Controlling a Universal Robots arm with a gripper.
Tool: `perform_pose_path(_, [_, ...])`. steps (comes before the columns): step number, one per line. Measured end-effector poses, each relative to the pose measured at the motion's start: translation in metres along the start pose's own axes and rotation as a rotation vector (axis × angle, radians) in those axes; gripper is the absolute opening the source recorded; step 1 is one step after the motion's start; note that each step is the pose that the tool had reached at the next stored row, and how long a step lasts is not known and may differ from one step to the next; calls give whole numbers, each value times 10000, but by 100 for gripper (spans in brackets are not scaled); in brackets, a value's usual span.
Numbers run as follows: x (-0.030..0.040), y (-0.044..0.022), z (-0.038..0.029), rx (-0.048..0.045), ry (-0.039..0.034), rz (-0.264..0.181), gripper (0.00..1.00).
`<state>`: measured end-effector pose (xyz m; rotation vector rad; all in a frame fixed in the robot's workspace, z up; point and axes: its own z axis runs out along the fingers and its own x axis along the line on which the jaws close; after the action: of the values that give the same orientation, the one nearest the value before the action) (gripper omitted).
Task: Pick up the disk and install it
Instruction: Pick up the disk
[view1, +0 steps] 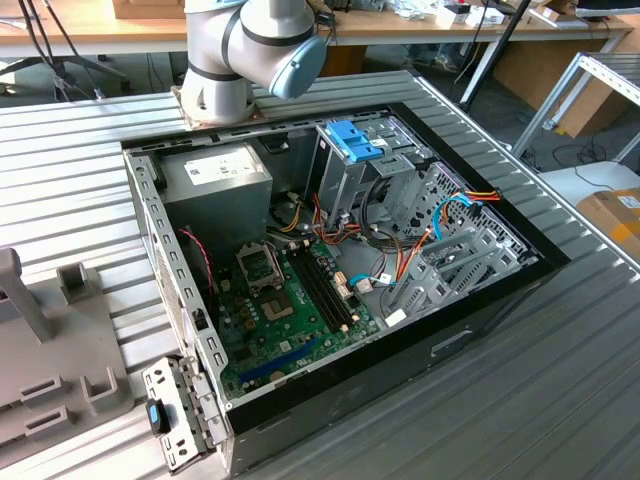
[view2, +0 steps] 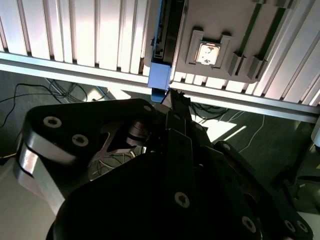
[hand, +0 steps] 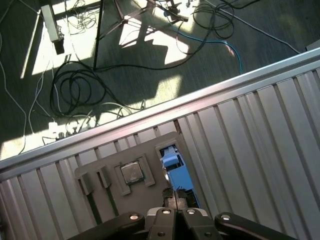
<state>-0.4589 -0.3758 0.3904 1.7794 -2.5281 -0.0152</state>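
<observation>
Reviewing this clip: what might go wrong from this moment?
1. The tool is at the blue end of the disk; gripping only that plastic may let the disk tilt or slip.
2. The grey holder lies near the table edge; a slipped disk might fall to the floor.
3. Cables crowd the drive cage in the case and may snag it.

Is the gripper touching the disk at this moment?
Cannot tell. In the first wrist view the gripper overlaps the blue end of the disk, but neither wrist view shows contact or a gap plainly.
</observation>
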Motion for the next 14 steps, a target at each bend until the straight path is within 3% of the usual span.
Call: perform_pose_path(14, [0, 0, 0, 11, 11, -294, 11])
